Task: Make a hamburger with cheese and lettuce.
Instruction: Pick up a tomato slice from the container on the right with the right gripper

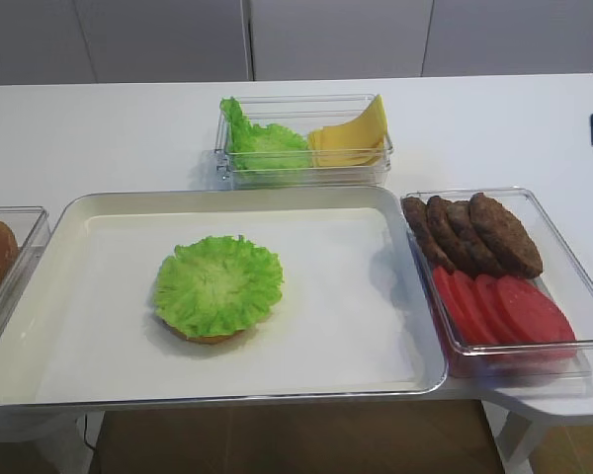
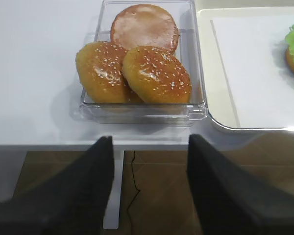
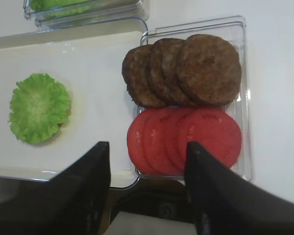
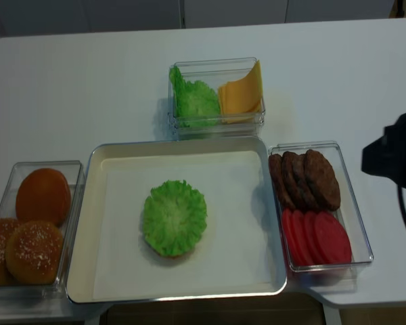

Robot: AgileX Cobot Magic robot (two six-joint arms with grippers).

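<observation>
Looking down from the exterior high view, the low round hamburger point(image 1: 217, 287) of tan bun under frilly green lettuce point(image 1: 218, 283) lies mid-tray on the white rectangular tray point(image 1: 376, 346), with thin yellow-orange cheese slices point(image 1: 353, 139) in the clear bin behind. The right wrist view alone shows the black right gripper point(image 3: 148, 188) spread and empty, near the red tomato rounds point(image 3: 183, 138), the hamburger well left. The left wrist view shows the black left gripper point(image 2: 149, 183) spread before sesame buns point(image 2: 133, 73); no writing is legible.
</observation>
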